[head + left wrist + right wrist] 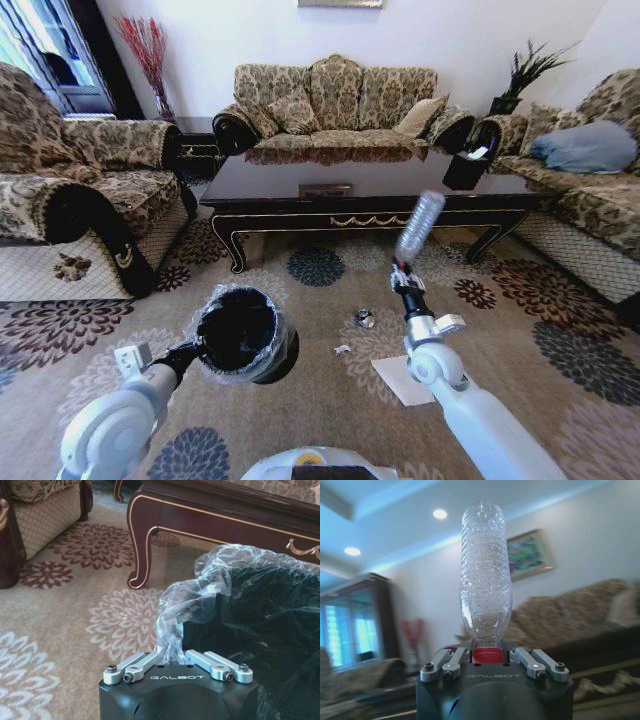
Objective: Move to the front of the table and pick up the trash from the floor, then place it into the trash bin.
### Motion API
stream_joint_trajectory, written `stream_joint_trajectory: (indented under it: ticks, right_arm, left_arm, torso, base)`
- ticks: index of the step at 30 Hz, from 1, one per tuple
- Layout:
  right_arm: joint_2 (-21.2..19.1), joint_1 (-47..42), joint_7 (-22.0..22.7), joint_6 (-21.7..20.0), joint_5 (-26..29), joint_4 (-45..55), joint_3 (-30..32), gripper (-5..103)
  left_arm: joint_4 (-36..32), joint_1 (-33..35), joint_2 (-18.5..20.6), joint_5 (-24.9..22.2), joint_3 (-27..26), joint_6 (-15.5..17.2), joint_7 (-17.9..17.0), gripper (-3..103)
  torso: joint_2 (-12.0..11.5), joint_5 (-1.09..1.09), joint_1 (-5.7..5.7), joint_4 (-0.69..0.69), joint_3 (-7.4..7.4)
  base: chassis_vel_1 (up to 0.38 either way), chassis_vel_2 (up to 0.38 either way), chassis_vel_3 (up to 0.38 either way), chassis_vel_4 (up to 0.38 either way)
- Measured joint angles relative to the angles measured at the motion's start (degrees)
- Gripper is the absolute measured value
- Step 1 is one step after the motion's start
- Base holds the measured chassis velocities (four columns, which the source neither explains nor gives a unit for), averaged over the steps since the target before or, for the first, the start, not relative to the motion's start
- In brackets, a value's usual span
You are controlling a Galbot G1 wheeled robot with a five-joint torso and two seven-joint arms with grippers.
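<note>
Your right gripper (401,272) pinches an empty plastic bottle (419,226) by its red-capped neck, body upright above the jaws; it looks light, crushable, slick; your left gripper (176,656) clamps the trash bin (243,334) rim liner.

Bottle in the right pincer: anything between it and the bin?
Nothing visible. The right pincer holds the clear bottle up by its red-capped end; the trash bin, held by the left pincer, has open carpet between.

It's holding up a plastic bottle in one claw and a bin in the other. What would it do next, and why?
Probably swing the right gripper left, over the trash bin held by the left gripper: the bottle is clamped by its red cap, well off to the bin's side.
</note>
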Motion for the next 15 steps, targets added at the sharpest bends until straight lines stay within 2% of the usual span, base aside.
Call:
stream_joint_trajectory:
  ticks: [3, 4, 7, 9, 10, 15]
  right_arm:
    - [-3.31, 2.57, -0.87, 2.17, -3.52, 2.1, -5.47, 29]
    - [-3.31, 2.57, -0.87, 2.17, -3.52, 2.1, -5.47, 29]
    - [-6.94, 8.02, -1.01, 3.32, -6.73, 1.56, -12.48, 29]
    - [-7.95, 11.38, -1.27, 3.49, -7.35, 0.38, -16.37, 29]
    - [-7.95, 11.38, -1.27, 3.49, -7.35, 0.38, -16.37, 29]
    - [-7.17, 18.29, -2.06, 3.92, -7.84, -3.96, -24.63, 29]
  left_arm:
    - [1.91, -2.42, 2.6, -4.5, 1.13, 0.0, -0.66, 2]
    - [1.91, -2.42, 2.6, -4.5, 1.13, 0.0, -0.66, 2]
    - [4.94, -5.89, 6.81, -8.79, 2.56, 0.0, -1.26, 2]
    - [7.16, -8.37, 8.93, -10.94, 3.53, 0.0, -1.6, 2]
    - [7.16, -8.37, 8.93, -10.94, 3.53, 0.0, -1.6, 2]
    - [13.17, -14.78, 11.44, -12.41, 7.64, -0.28, -1.67, 2]
  torso:
    - [0.0, 0.0, 0.0, -0.01, 0.0]
    - [0.0, 0.0, 0.0, -0.01, 0.0]
    - [0.0, 0.0, 0.0, -0.01, 0.01]
    - [0.0, 0.0, 0.0, 0.01, 0.01]
    - [0.0, 0.0, 0.0, 0.01, 0.01]
    - [0.0, 0.0, 0.01, -0.01, 0.01]
  base:
    - [0.0, 0.0, 0.0, 0.0]
    - [0.0, 0.0, 0.0, 0.0]
    - [0.0, 0.0, 0.0, 0.0]
    - [0.0, 0.0, 0.0, 0.0]
    - [0.0, 0.0, 0.0, 0.0]
    - [0.0, 0.0, 0.0, 0.0]
